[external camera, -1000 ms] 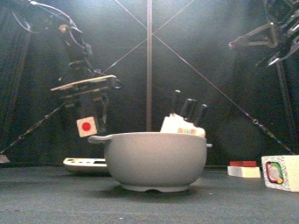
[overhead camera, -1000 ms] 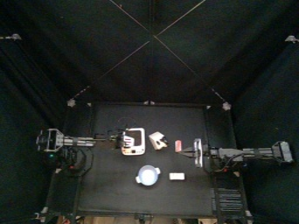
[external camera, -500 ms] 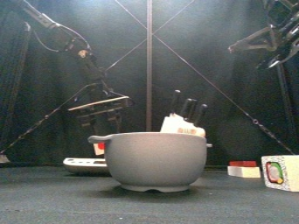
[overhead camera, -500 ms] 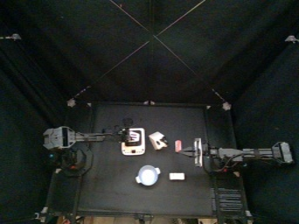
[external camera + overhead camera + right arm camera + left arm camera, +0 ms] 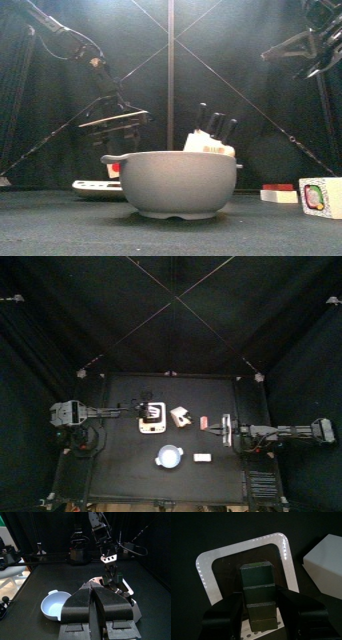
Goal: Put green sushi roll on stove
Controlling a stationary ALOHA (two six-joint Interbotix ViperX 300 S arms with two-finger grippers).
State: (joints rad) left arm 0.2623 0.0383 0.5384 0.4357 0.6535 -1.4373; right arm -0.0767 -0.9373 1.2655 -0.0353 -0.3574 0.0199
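The stove [image 5: 154, 417] is a flat white rounded block left of the table's middle. It also shows in the left wrist view [image 5: 211, 567] and low in the front view [image 5: 88, 186]. The green sushi roll [image 5: 258, 587], dark green, sits between the jaws of my left gripper [image 5: 258, 602], right over the stove's top. In the front view its red end [image 5: 114, 169] shows just above the stove. I cannot tell whether it touches the stove. My left gripper [image 5: 140, 413] is shut on it. My right gripper [image 5: 95, 588] is shut and empty, resting at the table's right [image 5: 227, 429].
A round pale-blue dish [image 5: 170, 456] stands near the front and fills the front view [image 5: 174, 185]. A small white rectangle [image 5: 202, 457] lies right of it. A white block [image 5: 179, 413] and a small red piece [image 5: 205, 423] lie right of the stove.
Over the last second my left gripper came down with the roll to just above the stove. It has held still for the last half second. The right arm has not moved.
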